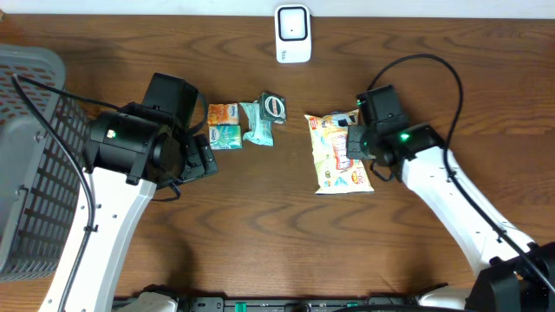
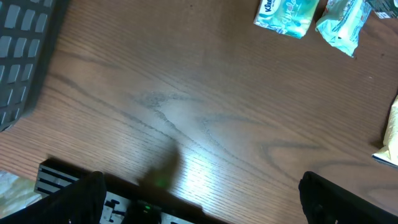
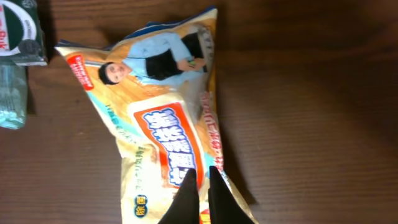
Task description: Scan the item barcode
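Note:
A yellow and orange snack bag (image 1: 334, 160) (image 3: 155, 124) lies right of the table's middle, and its corner shows at the edge of the left wrist view (image 2: 390, 134). My right gripper (image 1: 351, 146) (image 3: 200, 171) sits over the bag's right part. Its two dark fingers are pressed together with nothing between them. The white scanner (image 1: 293, 33) stands at the far edge, apart from both arms. My left gripper (image 1: 201, 156) (image 2: 208, 202) hangs wide open over bare wood with nothing between its fingers. No barcode shows on the bag's upper face.
Teal and orange tissue packs (image 1: 224, 126) (image 2: 286, 15) and a pale green packet (image 1: 257, 124) (image 2: 342, 25) lie between the arms. A dark green and white pack (image 1: 273, 106) (image 3: 22, 31) lies behind them. A grey mesh basket (image 1: 30, 165) (image 2: 25, 50) fills the left side.

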`<state>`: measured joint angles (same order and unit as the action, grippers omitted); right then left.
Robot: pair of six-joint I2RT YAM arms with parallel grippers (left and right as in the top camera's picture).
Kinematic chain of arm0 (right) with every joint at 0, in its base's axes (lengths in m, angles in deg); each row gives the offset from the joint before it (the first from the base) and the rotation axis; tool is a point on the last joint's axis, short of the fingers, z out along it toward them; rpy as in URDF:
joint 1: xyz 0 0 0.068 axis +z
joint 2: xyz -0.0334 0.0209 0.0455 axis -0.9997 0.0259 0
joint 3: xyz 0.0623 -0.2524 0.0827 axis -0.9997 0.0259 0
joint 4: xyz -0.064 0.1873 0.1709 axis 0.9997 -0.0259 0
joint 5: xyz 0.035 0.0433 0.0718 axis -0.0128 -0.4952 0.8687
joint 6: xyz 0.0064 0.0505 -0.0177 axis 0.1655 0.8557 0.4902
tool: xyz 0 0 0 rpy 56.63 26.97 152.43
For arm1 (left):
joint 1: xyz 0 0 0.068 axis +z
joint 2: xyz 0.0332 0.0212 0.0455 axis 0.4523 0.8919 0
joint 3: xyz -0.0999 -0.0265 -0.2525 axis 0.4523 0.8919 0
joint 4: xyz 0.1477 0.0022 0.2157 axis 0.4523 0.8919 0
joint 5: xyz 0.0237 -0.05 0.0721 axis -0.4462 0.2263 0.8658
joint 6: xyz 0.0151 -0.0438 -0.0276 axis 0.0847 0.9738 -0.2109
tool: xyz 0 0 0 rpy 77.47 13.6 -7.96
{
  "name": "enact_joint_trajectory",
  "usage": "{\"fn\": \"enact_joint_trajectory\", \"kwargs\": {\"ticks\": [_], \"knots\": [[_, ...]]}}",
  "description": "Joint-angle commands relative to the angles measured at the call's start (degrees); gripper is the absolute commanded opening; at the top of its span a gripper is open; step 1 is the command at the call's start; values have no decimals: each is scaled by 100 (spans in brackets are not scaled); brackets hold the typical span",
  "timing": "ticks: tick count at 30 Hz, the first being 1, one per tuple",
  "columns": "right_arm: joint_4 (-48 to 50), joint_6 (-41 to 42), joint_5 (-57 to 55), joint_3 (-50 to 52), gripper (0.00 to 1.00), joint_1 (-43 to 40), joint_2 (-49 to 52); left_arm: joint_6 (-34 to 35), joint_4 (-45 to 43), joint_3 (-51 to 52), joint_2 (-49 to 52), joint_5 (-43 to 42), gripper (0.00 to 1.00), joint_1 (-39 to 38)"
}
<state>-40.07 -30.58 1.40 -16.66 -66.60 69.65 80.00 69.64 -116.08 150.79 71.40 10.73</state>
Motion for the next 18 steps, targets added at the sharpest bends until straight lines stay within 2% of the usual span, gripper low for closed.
{"fn": "enact_joint_trajectory", "kwargs": {"ticks": [1, 7, 14, 18], "knots": [[157, -33, 179, 7, 16, 153, 63, 68, 15, 7, -31, 15, 97, 24], [444, -282, 365, 7, 66, 658, 341, 68, 15, 7, -31, 15, 98, 24], [481, -306, -1010, 7, 86, 1384, 1198, 68, 15, 7, -31, 15, 98, 24], [481, -127, -1825, 7, 89, 1733, 1690, 68, 15, 7, -31, 15, 98, 24]]}}
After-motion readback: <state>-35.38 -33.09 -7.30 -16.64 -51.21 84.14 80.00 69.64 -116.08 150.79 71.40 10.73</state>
